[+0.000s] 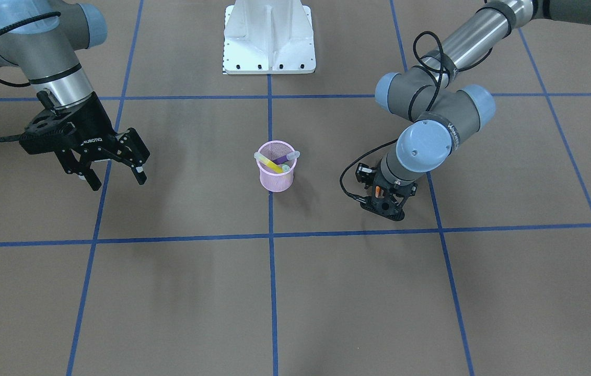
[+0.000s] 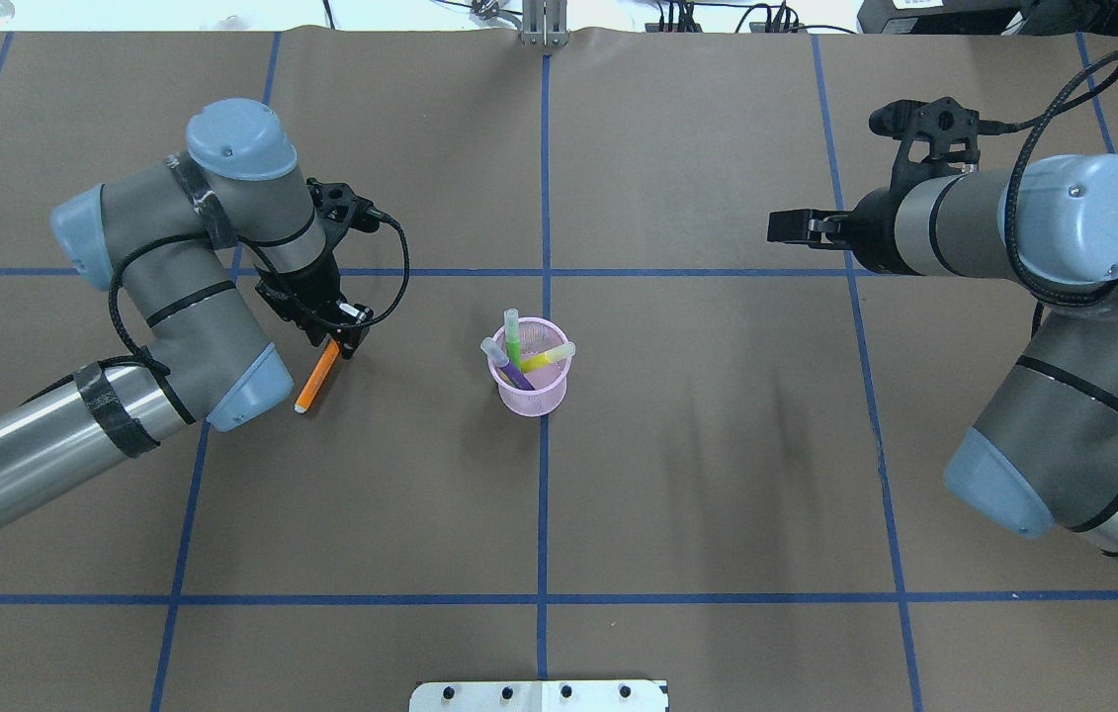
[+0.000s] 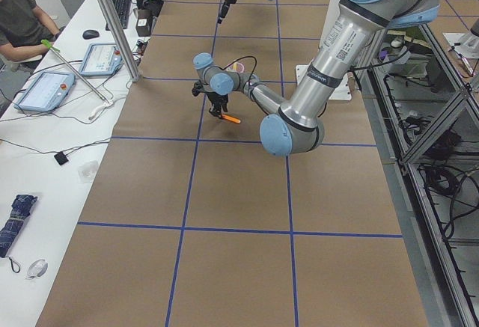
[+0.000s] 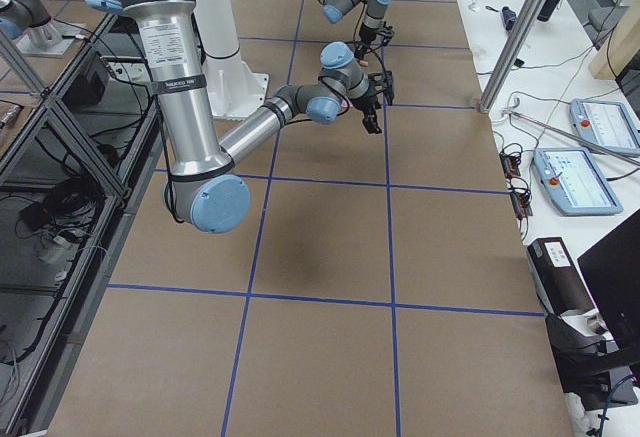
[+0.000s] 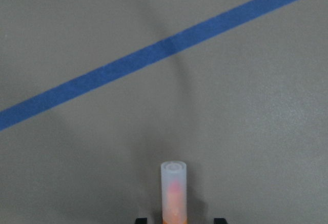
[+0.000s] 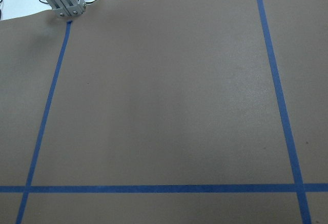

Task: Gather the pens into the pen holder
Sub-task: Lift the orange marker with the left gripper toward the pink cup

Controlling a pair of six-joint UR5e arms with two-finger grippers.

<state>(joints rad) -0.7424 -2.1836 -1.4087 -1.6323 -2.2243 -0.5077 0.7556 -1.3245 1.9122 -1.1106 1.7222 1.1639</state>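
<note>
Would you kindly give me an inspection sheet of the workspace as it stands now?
Surface: brown table cover with a blue tape grid.
Job's things: pen holder upright, holding purple pen, green pen and yellow pen; orange pen outside it.
Clutter: nothing seen.
Grippers: left gripper shut on the orange pen's end; right gripper open, empty.
Cables: black cable loops at the left wrist, clear of the pen holder.
Surroundings: person seated at a side bench with tablets.

Table: brown paper sheet (image 2: 717, 475) gridded with blue tape lines (image 2: 717, 597).
Side bench: white worktop (image 3: 37, 185) carrying grey touch-screen pendants (image 3: 43, 91).
Frame: aluminium posts (image 3: 114, 24) at its edge.
</note>
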